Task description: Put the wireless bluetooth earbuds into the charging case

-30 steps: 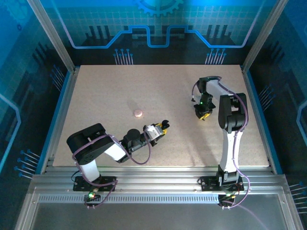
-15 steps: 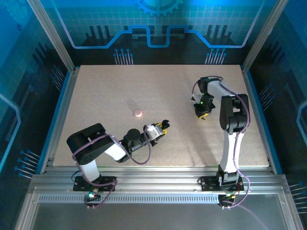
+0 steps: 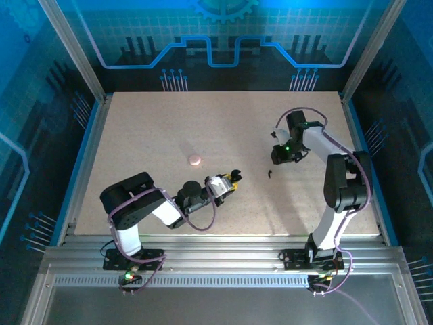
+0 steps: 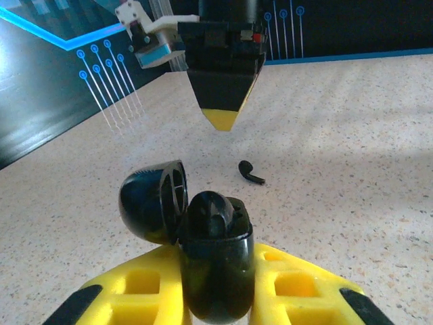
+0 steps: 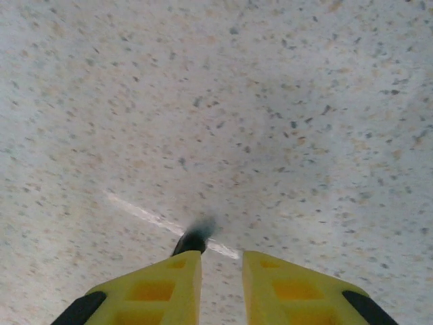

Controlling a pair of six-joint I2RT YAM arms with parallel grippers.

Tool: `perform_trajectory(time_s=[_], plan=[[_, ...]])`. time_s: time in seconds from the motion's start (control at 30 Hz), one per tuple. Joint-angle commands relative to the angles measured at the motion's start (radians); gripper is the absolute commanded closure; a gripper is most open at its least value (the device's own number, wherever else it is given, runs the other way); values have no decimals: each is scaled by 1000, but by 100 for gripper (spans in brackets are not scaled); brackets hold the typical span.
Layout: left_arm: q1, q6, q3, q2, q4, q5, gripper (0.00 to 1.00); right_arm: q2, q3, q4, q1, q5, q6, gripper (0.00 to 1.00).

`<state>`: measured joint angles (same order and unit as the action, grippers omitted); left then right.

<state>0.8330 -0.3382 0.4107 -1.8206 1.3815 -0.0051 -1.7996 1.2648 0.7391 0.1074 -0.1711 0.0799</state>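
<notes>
On the table [image 3: 149, 128], between the two grippers, a black earbud [image 4: 250, 172] is lying loose on its side, touching neither of them. From the left wrist camera its stem is running across the line of sight, slanting down to the right, with the rounded head at the left end.

The right gripper [image 4: 221, 120] is hanging just over it, pointing straight down. The earbud is sitting just beside that tip, on the side facing the left arm. From above, the right arm is plainly the nearer one. Its fingers are standing a slim gap apart with nothing between them. In its own camera a dark blur is showing at one fingertip. I take it for the earbud, though it is too smeared to be sure. To pick it up, I judge the gripper would have to shift a little toward the left arm and close across the stem, not along it.

The left gripper [image 3: 232, 178] is lying low, clamped on the black case [image 4: 216, 261], whose mouth is facing up. The lid [image 4: 152, 200] is hanging open to one side. The hollow looks dark and rounded, and I cannot tell whether a bud is already seated in it.

Further out, a pink case [image 3: 195, 160] is sitting alone on the table, well apart from both arms.
</notes>
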Motion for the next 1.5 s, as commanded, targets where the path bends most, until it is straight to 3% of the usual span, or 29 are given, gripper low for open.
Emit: perform_trajectory(time_s=[0.0,0.37,0.8,1.1,1.47], plan=[[-8,28,32,-20,21,28,87,51,-66,-93,-2,-91,-66,77],[-6,47,33,-20,21,36,87,111,-131,-69,4,-32,-97,78],[-6,44,3,-2,22,7,87,-59,91,151,58,145,-96,66],[-8,33,-21,12,21,-15,86,-127,146,227,174,186,207,65],[-11,27,-42,38,22,-31,86,-185,171,266,193,187,255,62]])
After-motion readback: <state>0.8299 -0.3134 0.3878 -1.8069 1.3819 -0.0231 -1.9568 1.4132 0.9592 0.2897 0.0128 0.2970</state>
